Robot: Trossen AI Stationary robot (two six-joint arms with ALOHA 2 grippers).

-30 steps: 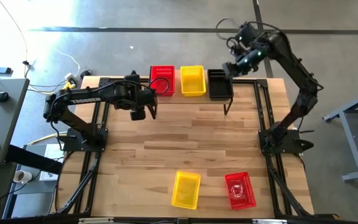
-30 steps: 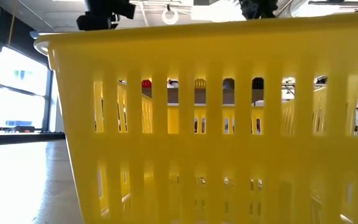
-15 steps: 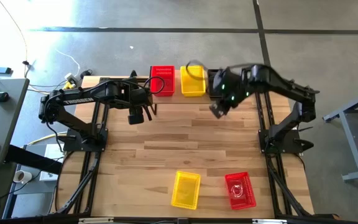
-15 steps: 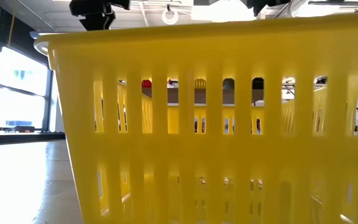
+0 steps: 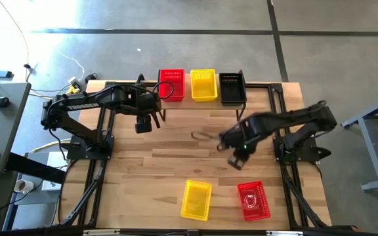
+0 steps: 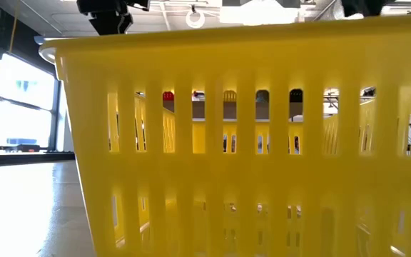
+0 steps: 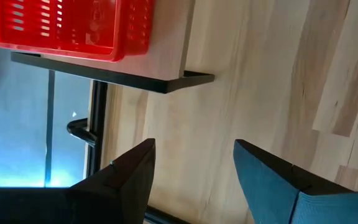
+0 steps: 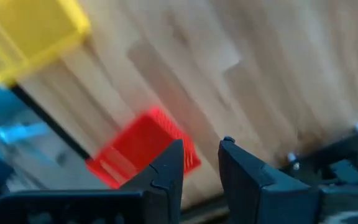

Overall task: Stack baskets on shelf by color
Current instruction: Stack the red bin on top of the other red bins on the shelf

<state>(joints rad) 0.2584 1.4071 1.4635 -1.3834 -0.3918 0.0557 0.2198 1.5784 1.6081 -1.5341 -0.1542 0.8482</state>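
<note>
A red basket (image 5: 171, 84), a yellow basket (image 5: 203, 84) and a black basket (image 5: 231, 88) stand side by side on the shelf (image 5: 187, 93) at the table's far edge. A second yellow basket (image 5: 196, 199) and a second red basket (image 5: 253, 200) sit on the tabletop near the near edge. My left gripper (image 5: 146, 121) hovers open in front of the shelf's left end, empty; its wrist view shows the red basket (image 7: 67, 25) on the shelf plank (image 7: 166, 56). My right gripper (image 5: 238, 149) is open and empty over the table's right middle, short of the near red basket (image 8: 142, 149).
In the low view the near yellow basket (image 6: 241, 135) fills almost the whole picture and hides the table behind it. Bare wooden tabletop (image 5: 176, 151) lies between the shelf and the two near baskets. Black frame rails run along the table's left and right sides.
My right gripper has left the black basket on the shelf's right end. It has swung away from the shelf toward the near edge, down to the table's right middle short of the near red basket. The black basket stays on the shelf.
</note>
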